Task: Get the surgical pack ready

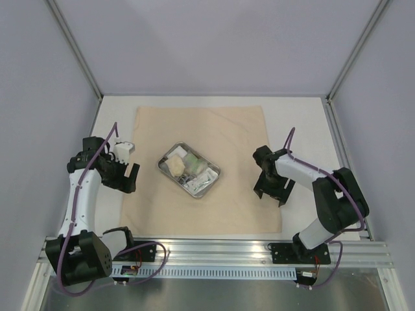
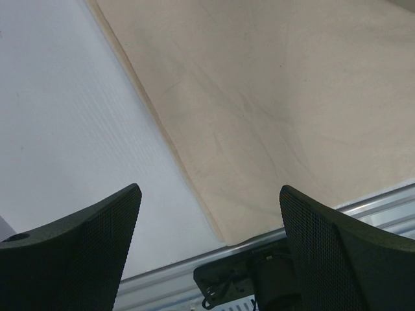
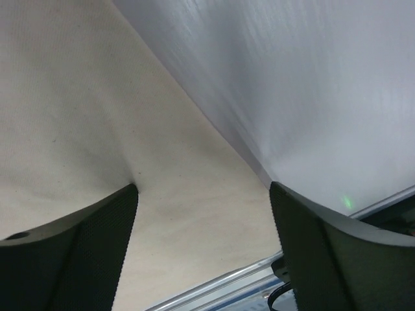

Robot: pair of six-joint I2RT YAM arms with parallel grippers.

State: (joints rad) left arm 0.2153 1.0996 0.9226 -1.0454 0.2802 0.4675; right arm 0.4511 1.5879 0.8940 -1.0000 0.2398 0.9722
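Cloth sheet (image 1: pixel 194 126) tan, faintly creased; steel tray (image 1: pixel 211 183) shiny, rectangular.

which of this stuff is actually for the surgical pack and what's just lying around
For the job:
tan cloth sheet
steel tray, sitting on the sheet
white packets and pads, in the tray

Not part of it, only fixtures:
white table
aluminium rail at its near edge
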